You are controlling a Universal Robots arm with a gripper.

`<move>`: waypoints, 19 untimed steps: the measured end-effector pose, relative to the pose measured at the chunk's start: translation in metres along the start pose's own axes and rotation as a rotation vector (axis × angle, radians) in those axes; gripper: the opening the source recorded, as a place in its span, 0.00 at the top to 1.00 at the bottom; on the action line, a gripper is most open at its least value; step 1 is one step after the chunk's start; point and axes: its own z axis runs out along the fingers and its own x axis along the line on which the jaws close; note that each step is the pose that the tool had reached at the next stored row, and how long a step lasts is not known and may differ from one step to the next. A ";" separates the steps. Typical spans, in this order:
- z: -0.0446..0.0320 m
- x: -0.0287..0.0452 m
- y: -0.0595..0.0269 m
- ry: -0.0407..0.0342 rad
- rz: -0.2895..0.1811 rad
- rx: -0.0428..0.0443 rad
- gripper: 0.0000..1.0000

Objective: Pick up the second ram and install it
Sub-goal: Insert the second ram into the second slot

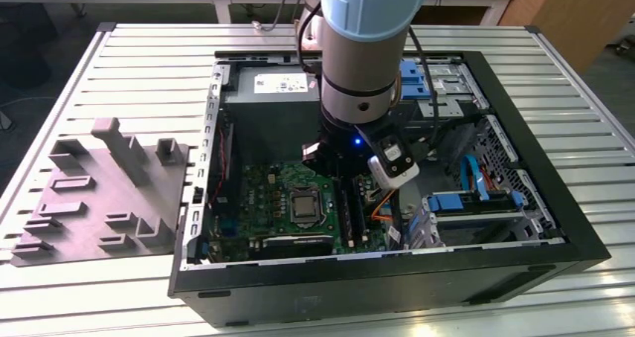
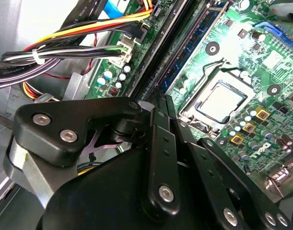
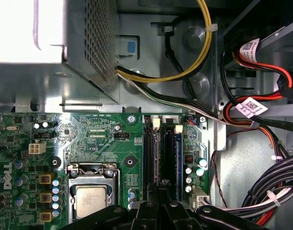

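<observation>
1. The case lies open on the table. It holds the motherboard, the power supply and cables.
2. The ram stands in a motherboard slot, just beside the gripper.
3. The gripper's jaws are drawn together over the slots. I cannot tell whether they pinch anything.
4. The white cable tags carry print too small to read.

In the first wrist view the memory slots were partly covered by the gripper, itself cut off at the edge, as was the motherboard
</observation>
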 end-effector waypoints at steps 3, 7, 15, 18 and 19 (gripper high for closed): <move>0.0001 0.0000 0.0000 0.0000 0.000 -0.0002 0.88; 0.0010 0.0000 0.0001 -0.0002 0.000 -0.0008 0.88; 0.0014 0.0001 0.0000 -0.0001 0.000 -0.0006 0.88; 0.0014 0.0001 0.0000 -0.0001 0.000 -0.0008 0.88; 0.0015 0.0001 0.0000 0.0000 0.000 -0.0008 0.88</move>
